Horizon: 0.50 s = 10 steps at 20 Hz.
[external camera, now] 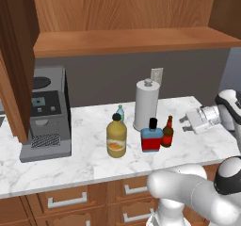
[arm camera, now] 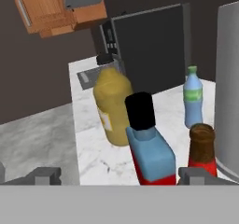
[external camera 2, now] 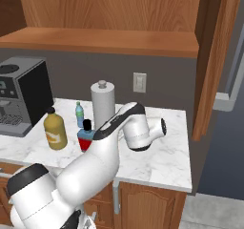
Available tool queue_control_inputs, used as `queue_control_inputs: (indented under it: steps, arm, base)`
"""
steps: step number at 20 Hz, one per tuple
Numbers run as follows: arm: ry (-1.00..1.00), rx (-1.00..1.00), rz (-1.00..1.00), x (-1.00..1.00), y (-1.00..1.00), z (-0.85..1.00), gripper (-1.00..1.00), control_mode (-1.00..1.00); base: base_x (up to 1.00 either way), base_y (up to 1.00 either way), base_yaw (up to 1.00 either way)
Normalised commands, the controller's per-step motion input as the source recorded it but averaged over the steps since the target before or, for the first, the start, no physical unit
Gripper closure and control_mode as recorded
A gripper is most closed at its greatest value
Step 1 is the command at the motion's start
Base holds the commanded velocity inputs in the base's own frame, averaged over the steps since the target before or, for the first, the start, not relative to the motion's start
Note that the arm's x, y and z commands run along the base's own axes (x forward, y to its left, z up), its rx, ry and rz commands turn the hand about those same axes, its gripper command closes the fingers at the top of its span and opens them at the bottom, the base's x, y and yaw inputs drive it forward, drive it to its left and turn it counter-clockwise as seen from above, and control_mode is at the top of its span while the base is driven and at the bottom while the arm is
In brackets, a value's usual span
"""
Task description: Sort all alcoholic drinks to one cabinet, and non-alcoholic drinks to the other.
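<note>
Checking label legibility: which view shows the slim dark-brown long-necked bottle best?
The left base view: the slim dark-brown long-necked bottle stands whole, beside the squarish blue bottle. The hand view shows its neck and red label close up, cut off below. In the right base view the arm hides it.

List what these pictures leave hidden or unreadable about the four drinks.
- Brown bottle: hidden behind the white arm in the right base view.
- Blue bottle: lower right covered by the arm in the right base view; base cut off in the hand view.
- Light-blue bottle: mostly hidden behind the mustard-yellow bottle in the left base view.
- Label text: too small everywhere.
</note>
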Motion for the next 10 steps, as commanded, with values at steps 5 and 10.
queue_control_inputs:
  steps: [5,10]
  arm:
    - [0.0,0.07,-0.01,0.11,0.0,-0.13,-1.0,-1.0]
    - [0.0,0.03,-0.05,0.23,0.0,-0.08,-1.0,-1.0]
  base:
    - [0.0,0.0,0.0]
    - [0.0,0.0,0.0]
